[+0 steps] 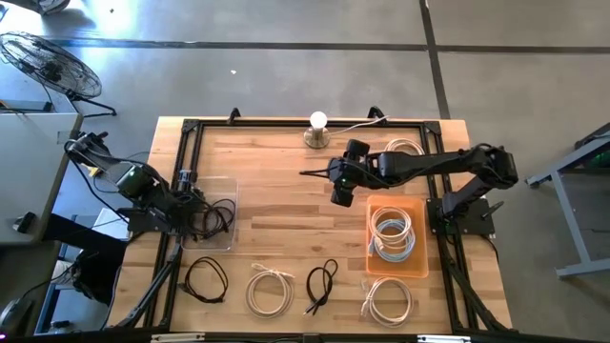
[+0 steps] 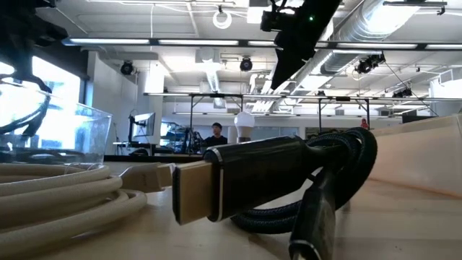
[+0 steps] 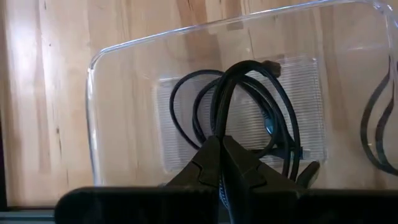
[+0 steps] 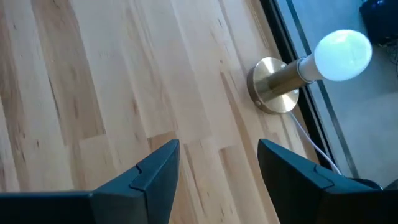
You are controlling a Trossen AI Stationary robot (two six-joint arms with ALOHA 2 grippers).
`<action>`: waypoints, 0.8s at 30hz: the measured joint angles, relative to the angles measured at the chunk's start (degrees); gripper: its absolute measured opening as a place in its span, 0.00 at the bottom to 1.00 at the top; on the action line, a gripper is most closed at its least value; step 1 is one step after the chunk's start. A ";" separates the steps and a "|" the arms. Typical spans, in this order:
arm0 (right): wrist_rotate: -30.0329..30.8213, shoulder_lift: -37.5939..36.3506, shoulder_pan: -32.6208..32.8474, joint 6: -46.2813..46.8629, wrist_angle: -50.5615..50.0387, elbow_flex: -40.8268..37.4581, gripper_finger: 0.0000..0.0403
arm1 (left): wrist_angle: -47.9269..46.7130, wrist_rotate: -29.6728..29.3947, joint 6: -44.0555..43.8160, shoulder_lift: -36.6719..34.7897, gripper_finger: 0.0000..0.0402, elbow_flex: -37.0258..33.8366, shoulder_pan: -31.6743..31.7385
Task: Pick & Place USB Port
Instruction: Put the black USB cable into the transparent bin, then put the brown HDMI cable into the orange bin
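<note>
A coiled black cable [image 3: 249, 112] hangs over a clear plastic tray [image 3: 186, 31] at the table's left side. My left gripper [image 3: 222, 140] is shut on it above the tray [image 1: 229, 186]. My right gripper [image 4: 217, 152] is open and holds nothing. It hovers over bare wood near the table's middle [image 1: 315, 173], on the near side of a small lamp [image 4: 336, 56]. An orange tray [image 1: 419, 267] on the right holds coiled white and light-blue cables [image 1: 393, 233]. My left gripper pinches the black cable between its two fingers at the top of the coil's bunched loops [image 3: 222, 118]. It comes from above. The loops fan out below the fingers and hang down into the clear tray. Whether they rest on its floor cannot be told.
Along the near edge lie a black cable [image 1: 205, 279], a white coil [image 1: 270, 289], a black cable [image 1: 322, 281] and a white coil [image 1: 388, 298]. Another white coil [image 1: 405, 148] lies far right. A black frame [image 1: 286, 124] borders the table. The lamp [image 1: 317, 129] stands at the far edge.
</note>
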 joint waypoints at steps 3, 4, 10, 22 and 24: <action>0.06 0.00 0.04 -1.03 0.43 0.00 0.52 | 0.87 -0.23 0.00 -0.01 0.01 -0.80 0.00; 0.06 0.00 0.04 -1.13 0.48 0.00 0.52 | 1.16 -0.80 0.02 0.00 0.02 -0.86 -0.02; 0.06 0.00 0.04 -1.08 0.53 0.00 0.52 | 2.86 -5.86 2.42 -0.02 0.09 -0.86 0.00; -2.30 0.00 0.04 -0.92 0.53 0.00 0.52 | 3.04 -8.37 3.02 -0.02 0.28 -0.86 0.00; -3.25 0.00 0.04 -0.79 0.53 0.00 0.52 | 3.06 -9.28 2.99 -0.02 0.31 -0.86 0.00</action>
